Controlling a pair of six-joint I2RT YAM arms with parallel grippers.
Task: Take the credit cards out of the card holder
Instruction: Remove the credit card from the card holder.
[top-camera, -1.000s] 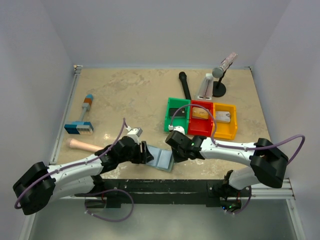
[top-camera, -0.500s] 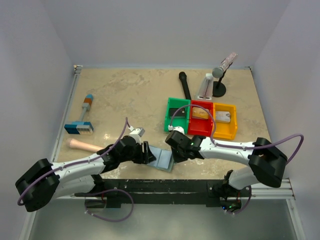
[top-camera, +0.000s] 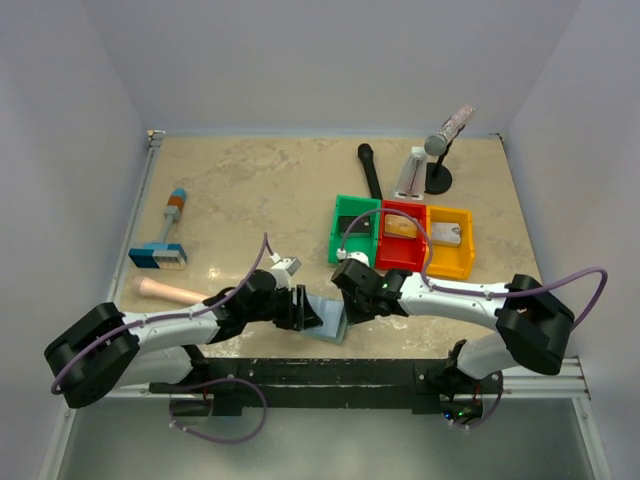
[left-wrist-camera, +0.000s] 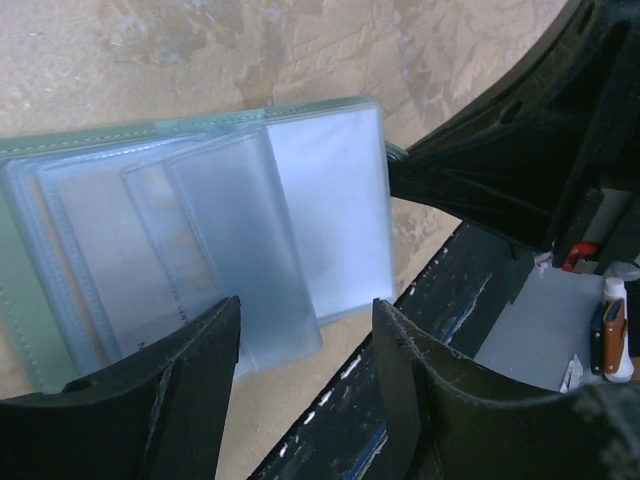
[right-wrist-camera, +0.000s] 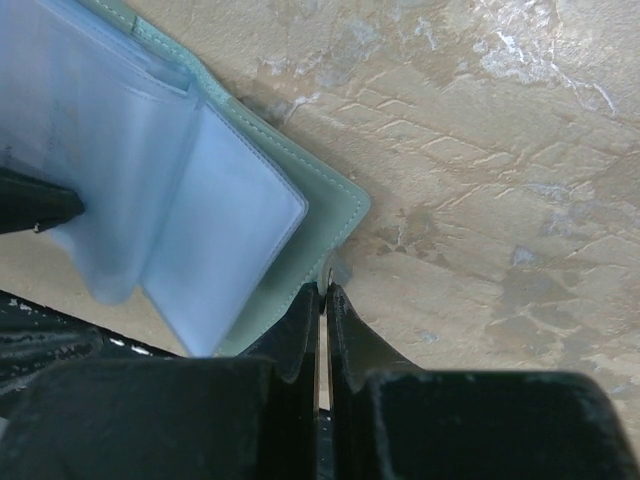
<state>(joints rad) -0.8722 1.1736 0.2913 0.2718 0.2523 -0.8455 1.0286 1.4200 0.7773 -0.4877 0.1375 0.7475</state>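
- Blue-and-orange tool (top-camera: 158, 253) is seen at far L of the table (top-camera: 260, 190), w/ a pinkish stick (top-camera: 170, 291) lying just nearer the arms.
- Left gripper (top-camera: 308, 314) is held low at the near edge, right at the L side of the card holder (top-camera: 331, 321).
- In L wrist view, left gripper (left-wrist-camera: 305, 400) is seen w/ jaws set moderately apart and nothing clamped; its fingers (left-wrist-camera: 190, 370) are poised just short of the holder's clear sleeves.
- Card holder (left-wrist-camera: 300, 200) is laid open on the table at centre-near, between the two grippers; several clear plastic sleeves are fanned out over a greenish stitched cover. Whether a card sits inside cannot be told.
- Right gripper (top-camera: 347, 306) is placed at the holder's R side.
- In R wrist view, right gripper (right-wrist-camera: 323, 300) is seen fully closed, fingertips pressed together and set at the cover's edge (right-wrist-camera: 325, 215); a pinch on the cover cannot be confirmed.
- Behind the R arm, three bins are lined up touching: green bin (top-camera: 343, 243), red bin (top-camera: 400, 260), yellow bin (top-camera: 462, 262).
- A tan card (top-camera: 400, 228) is seen in the red bin, a pale card (top-camera: 447, 236) in the yellow bin; green bin's contents can't be made out.
- Further back, a black rod (top-camera: 370, 170) and a small stand (top-camera: 438, 178) are seen.
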